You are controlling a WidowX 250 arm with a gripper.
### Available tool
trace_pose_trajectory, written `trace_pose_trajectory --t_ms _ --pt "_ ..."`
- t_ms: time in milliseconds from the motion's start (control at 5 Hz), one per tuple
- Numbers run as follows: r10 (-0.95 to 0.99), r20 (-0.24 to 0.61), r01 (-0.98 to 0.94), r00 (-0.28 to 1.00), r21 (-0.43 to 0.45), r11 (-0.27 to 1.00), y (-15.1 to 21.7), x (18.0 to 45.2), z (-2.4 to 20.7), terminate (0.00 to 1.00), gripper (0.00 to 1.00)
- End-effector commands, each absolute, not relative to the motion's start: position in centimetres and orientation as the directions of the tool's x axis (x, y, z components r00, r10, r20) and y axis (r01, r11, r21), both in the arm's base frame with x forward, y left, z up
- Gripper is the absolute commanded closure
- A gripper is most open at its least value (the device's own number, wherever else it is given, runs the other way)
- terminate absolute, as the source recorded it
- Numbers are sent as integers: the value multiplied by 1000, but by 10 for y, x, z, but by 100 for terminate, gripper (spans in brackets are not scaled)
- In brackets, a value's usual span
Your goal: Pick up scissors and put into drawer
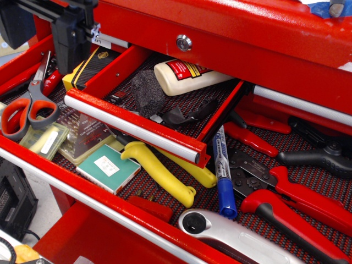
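Black robot gripper (74, 33) enters from the upper left corner; only its dark body and mount show, tilted down toward the toolbox. Fingertips are not resolvable — cannot tell whether the jaws are spread or closed, and nothing is visibly held.

Grey-handled scissors with orange-red loop linings and short silver blades (30, 102) lie below and slightly left of the gripper, apart from it. Blades point up toward the gripper; loops point away from it. They rest in the wide red lower drawer (110, 206), partly on a clear plastic case (45, 140).

Narrow shallow red metal drawer with silver bar handle (132, 126) stands pulled open just right of and below the gripper — dark mesh liner visible.

Counts:
- scissors: one
- inside the narrow drawer: one cream bottle with red label (190, 76), one dark grey foam block (147, 91), one black crumpled strap (184, 114)
- in the wide drawer, right of the gripper: one yellow-handled tool (162, 173), one blue marker pen (223, 176), one silver-bodied utility knife (231, 236), several red-handled pliers (297, 198)
- one green-edged flat box (107, 168)
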State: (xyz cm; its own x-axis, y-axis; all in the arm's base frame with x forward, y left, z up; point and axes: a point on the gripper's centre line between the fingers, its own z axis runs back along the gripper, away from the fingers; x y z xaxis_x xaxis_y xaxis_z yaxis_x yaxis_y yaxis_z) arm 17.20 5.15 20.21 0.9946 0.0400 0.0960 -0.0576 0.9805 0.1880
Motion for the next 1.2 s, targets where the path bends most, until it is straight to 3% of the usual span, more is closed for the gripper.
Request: trace_pose_trajectory --t_ms 0,200,600,800,1000 --pt "40 96 -58 995 188 980 52 172 202 0 0" --pt "158 114 -182 981 241 953 84 194 205 0 0" --pt "377 155 -404 913 218 888 154 238 208 0 0" --pt "461 169 -489 871 217 845 173 249 199 0 0" --pt "530 175 -556 830 183 811 181 250 172 0 0"
